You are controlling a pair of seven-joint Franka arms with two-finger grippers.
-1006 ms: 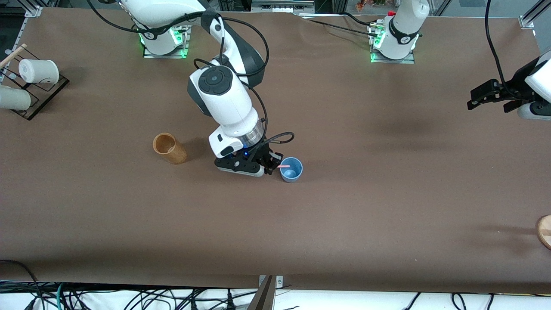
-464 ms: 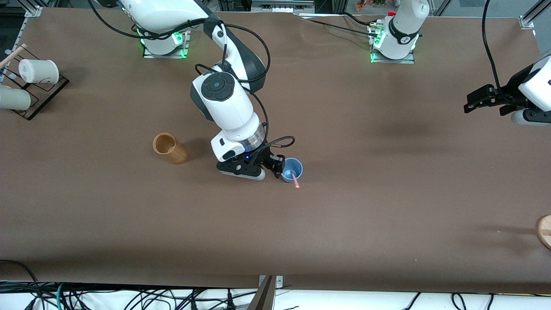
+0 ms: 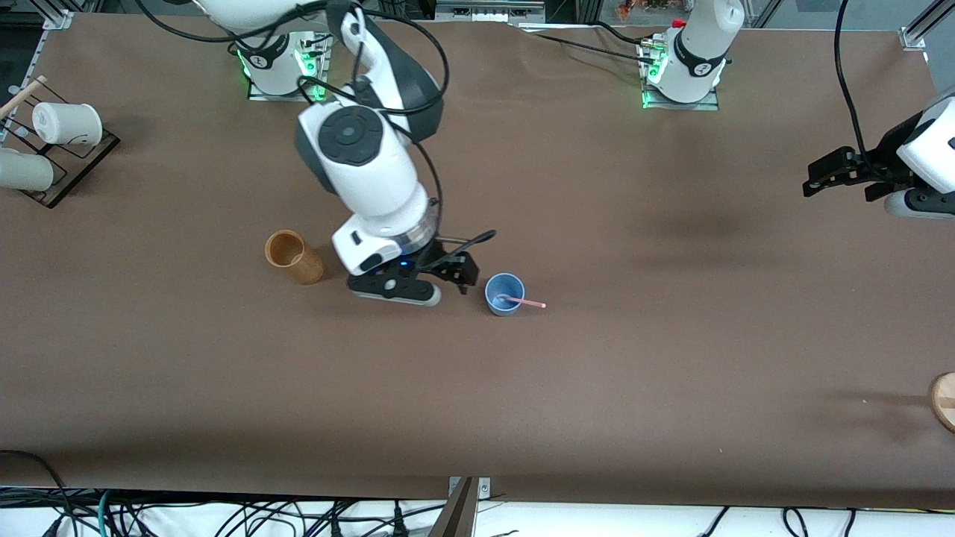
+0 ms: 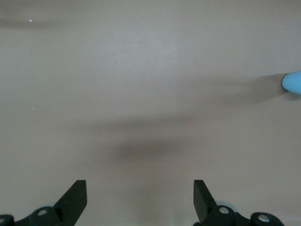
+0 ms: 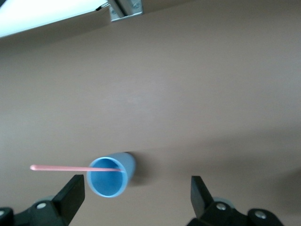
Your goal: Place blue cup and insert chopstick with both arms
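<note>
The blue cup [image 3: 504, 294] stands upright mid-table. The pink chopstick [image 3: 524, 302] rests in it, one end inside, the other leaning over the rim toward the left arm's end. Both show in the right wrist view, the cup [image 5: 109, 177] and the chopstick [image 5: 66, 167]. My right gripper [image 3: 459, 271] is open and empty, beside the cup toward the right arm's end, not touching it. My left gripper [image 3: 821, 173] is open and empty, waiting over the table's left-arm end. The cup's edge shows in the left wrist view [image 4: 293, 82].
A tan wooden cylinder holder [image 3: 292, 256] stands toward the right arm's end of the cup. A wire rack [image 3: 60, 160] with white cups [image 3: 67, 123] sits at that table end. A round wooden piece [image 3: 944, 400] lies at the left arm's edge.
The right gripper let go of the chopstick, which dropped into the cup and swung round over the rim. The gripper then pulled back from the cup. The left arm shifted slightly.
</note>
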